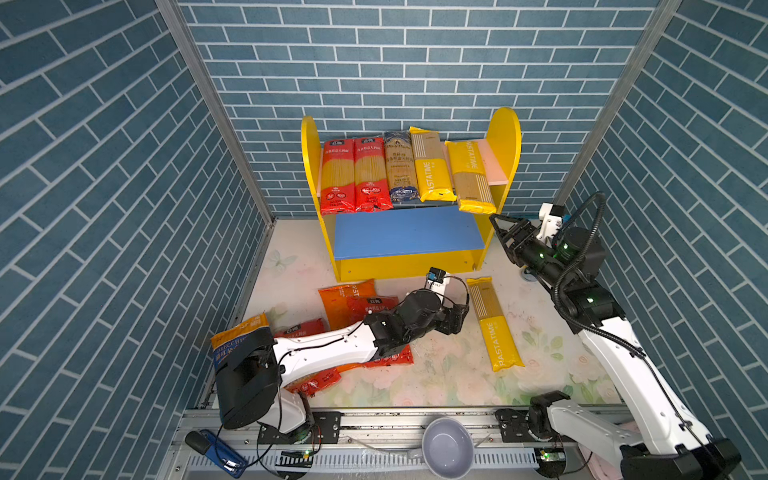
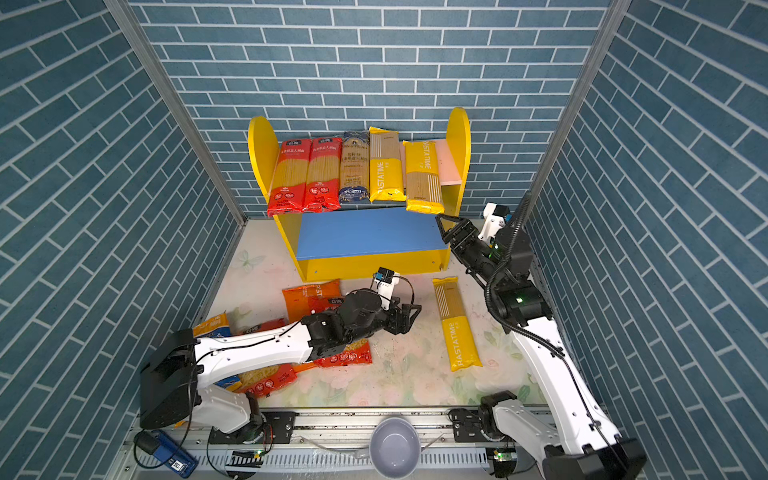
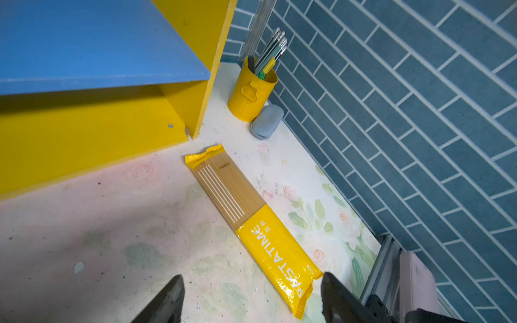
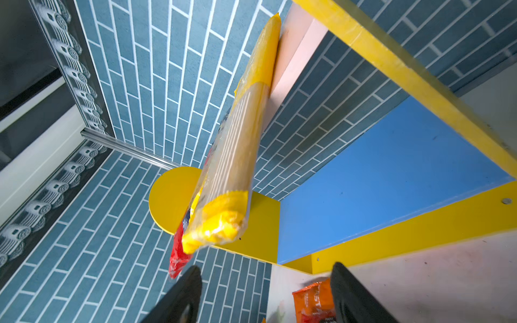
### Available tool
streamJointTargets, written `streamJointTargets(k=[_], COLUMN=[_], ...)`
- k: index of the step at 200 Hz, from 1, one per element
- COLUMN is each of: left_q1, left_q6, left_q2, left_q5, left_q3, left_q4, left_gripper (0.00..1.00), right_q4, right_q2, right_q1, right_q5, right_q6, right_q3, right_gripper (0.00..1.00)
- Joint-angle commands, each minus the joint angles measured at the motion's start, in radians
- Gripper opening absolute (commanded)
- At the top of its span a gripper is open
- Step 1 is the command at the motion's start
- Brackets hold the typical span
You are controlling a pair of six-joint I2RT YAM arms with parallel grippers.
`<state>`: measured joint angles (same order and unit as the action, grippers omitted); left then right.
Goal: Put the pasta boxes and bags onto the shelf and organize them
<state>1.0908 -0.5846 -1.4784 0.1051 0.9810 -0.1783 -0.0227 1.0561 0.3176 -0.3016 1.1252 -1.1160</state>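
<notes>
Top views are showing the shelf (image 1: 503,137) at the back wall, its pink board (image 1: 492,160) being filled by five long packs while the blue board (image 1: 407,232) is lying bare. The rightmost yellow pack (image 1: 471,176) is seen tilted, with its front end hanging past the pink board's edge; a slide off the shelf is judged likely if it is nudged by the right gripper (image 1: 505,226), which is being held open and empty just below it. A sixth long pack (image 1: 494,324) is lying flat on the table (image 1: 436,374) before the shelf, and the left gripper (image 1: 459,318), open and holding nothing, is poised just beside its middle; in the left wrist view the fingers (image 3: 170,299) are seen near its lower end. A slippery, stiff pack is likely to pivot if pinched off-centre. Bags (image 1: 349,299) are being partly covered by the left arm, so snagging is possible. A pen cup (image 3: 251,92) and a grey case (image 3: 267,121) are crowding the shelf's right side.
</notes>
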Motion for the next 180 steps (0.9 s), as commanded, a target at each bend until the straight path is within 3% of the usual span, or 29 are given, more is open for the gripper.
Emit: streamJointTargets(k=[1, 61, 106, 141, 180], left_q1=[-0.002, 0.0, 0.0, 0.0, 0.0], left_q6=[0.018, -0.012, -0.012, -0.012, -0.012], left_q2=[-0.006, -0.011, -0.018, -0.002, 0.016], left_q5=[0.025, 0.01, 0.002, 0.007, 0.017], left_q3=[-0.015, -0.039, -0.033, -0.046, -0.074], left_q4=[-0.003, -0.03, -0.03, -0.031, -0.054], left_gripper=[0.77, 0.77, 0.77, 0.77, 0.77], right_q4=[0.126, 0.167, 0.091, 0.022, -0.039], right_q2=[0.076, 0.182, 0.259, 0.342, 0.397], right_q1=[0.027, 0.066, 0.066, 0.067, 0.071], right_q5=[0.045, 0.094, 0.099, 0.063, 0.001], right_q6=[0.087, 0.096, 0.098, 0.087, 0.087], right_q3=[-0.082, -0.196, -0.275, -0.354, -0.412], right_gripper=[0.73, 0.69, 0.65, 0.53, 0.26])
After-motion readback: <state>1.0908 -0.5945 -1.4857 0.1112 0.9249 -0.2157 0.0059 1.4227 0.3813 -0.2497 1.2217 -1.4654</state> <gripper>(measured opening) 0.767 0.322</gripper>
